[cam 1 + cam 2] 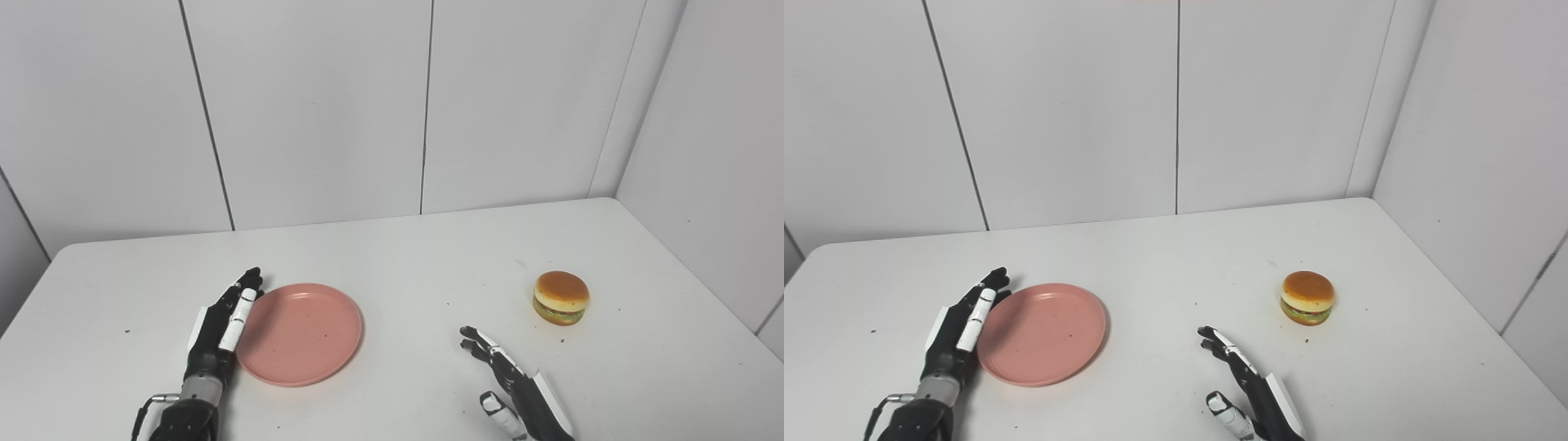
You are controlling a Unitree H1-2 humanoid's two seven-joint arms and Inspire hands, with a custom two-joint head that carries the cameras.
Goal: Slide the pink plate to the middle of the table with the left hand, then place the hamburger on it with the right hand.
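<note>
White table [392, 257] w/ pale panelled walls [318, 110] behind and on the right side. Pink plate [300, 334] lies flat on the table, left of centre, empty apart from a few dark specks. Small dark crumbs are also scattered over the tabletop nearby.

Left hand [223, 324] is set edge-on along the plate's left rim, fingers [244, 303] stretched straight and pointing away from the robot, held close together, holding nothing. Fingertips reach about level w/ the plate's far-left edge. Looks like the finger side is touching the rim, but can't tell for sure from this angle whether there's real contact or it's just beside it. Wrist and forearm come in from the bottom-left corner, a thin cable looping out beside the wrist.

Hamburger [561, 297] sits upright on the table, right of centre, well apart from the plate; bun top tan-orange, green and dark layers visible round the middle.

Right hand [511, 383] is low near the front edge, between plate and hamburger but nearer the hamburger's side, still clearly apart from it. Fingers extended fwd and a bit spread, thumb [499, 413] sticking out to the left, nothing in its grasp. Can't tell whether it rests on the table or is just above it. Arm enters from the bottom edge, right of centre.
</note>
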